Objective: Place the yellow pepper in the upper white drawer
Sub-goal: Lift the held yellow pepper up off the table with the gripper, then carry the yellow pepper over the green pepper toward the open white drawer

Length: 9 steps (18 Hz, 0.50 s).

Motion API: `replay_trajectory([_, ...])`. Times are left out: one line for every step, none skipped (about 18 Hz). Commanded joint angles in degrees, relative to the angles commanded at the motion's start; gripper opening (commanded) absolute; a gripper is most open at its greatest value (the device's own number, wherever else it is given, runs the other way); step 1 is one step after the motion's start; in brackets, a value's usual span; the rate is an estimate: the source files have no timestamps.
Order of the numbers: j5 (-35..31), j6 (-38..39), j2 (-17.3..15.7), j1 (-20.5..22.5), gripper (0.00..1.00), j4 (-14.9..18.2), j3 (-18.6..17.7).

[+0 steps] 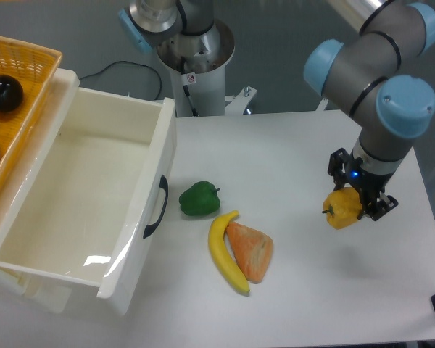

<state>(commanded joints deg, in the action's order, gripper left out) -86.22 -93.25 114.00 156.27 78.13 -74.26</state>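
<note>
Near table's right edge: end effector (357,199) grips yellow pepper (341,210).

Yellow pepper (341,209): small, lumpy, yellow-orange, short dark stem pointing left. Clamped in gripper (358,197), over right part of worktop, nearer right edge than centre; shadow on surface below and left suggests it hangs clear of top.

Upper white drawer (149,156): large glossy white box, pulled open, interior bare. Overhangs worktop's left edge, front panel facing right, dark curved handle on it. Well apart from pepper.
</note>
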Motion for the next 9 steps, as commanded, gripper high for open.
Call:
replay_trajectory([0.78,0.00,-1.14,-0.09,0.36,0.00,-0.79])
replay_trajectory([2.71,0.35,-2.28,0.00,0.36,0.00,-1.58])
replay_trajectory([5.16,1.14,-3.34,0.09,0.36,0.00,-2.28])
replay_trajectory([7.01,2.10,-4.22,0.09,0.36,0.00,-2.72])
replay_trajectory([8.08,3.33,-4.75,-0.09,0.36,0.00,-2.82])
replay_trajectory([8.96,4.82,-5.19,-0.35,0.36,0.00,-3.08])
replay_trajectory([10.18,6.14,-5.80,-0.61,0.36,0.00,-3.69])
replay_trajectory([11.85,7.37,-6.50,-0.96,0.36,-0.09,-4.04])
replay_trajectory([13.43,8.86,-7.03,-1.23,0.36,-0.09,-4.22])
